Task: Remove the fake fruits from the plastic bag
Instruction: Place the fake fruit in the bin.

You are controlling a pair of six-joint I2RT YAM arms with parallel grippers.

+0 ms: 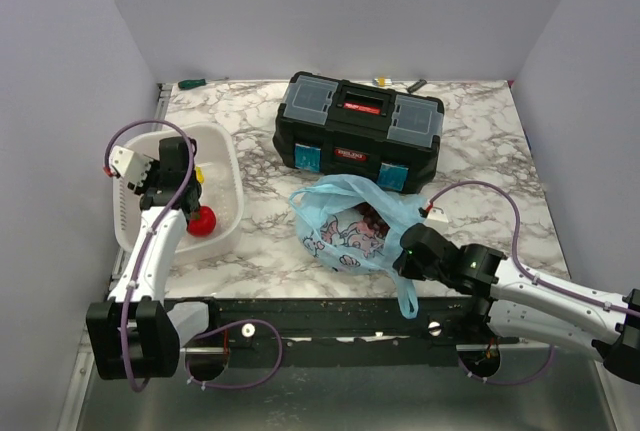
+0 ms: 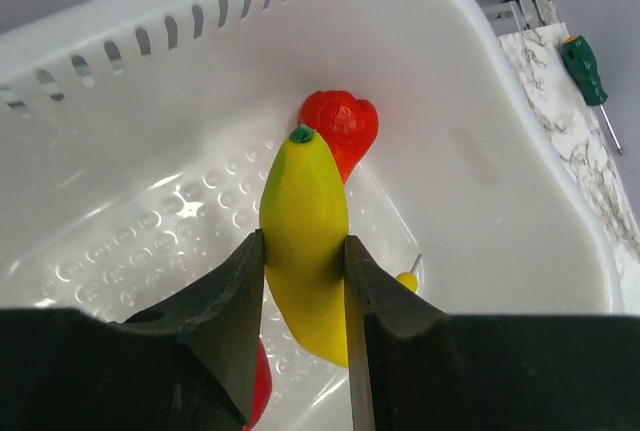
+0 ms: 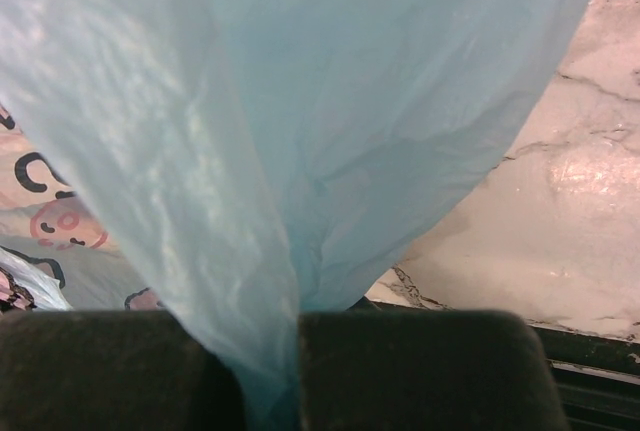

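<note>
My left gripper is shut on a yellow banana, holding it well above the floor of the white basket. In the top view that gripper hangs over the basket at the left. A red fruit lies in the basket beyond the banana, and a second red one shows under the left finger. The light-blue plastic bag lies at the table's middle front, with dark red grapes showing inside. My right gripper is shut on the bag's near right edge, its film bunched between the jaws.
A black toolbox stands just behind the bag. A green-handled screwdriver lies at the back left, beside the basket. Small tools lie along the back wall. A small yellow piece with a stem lies in the basket.
</note>
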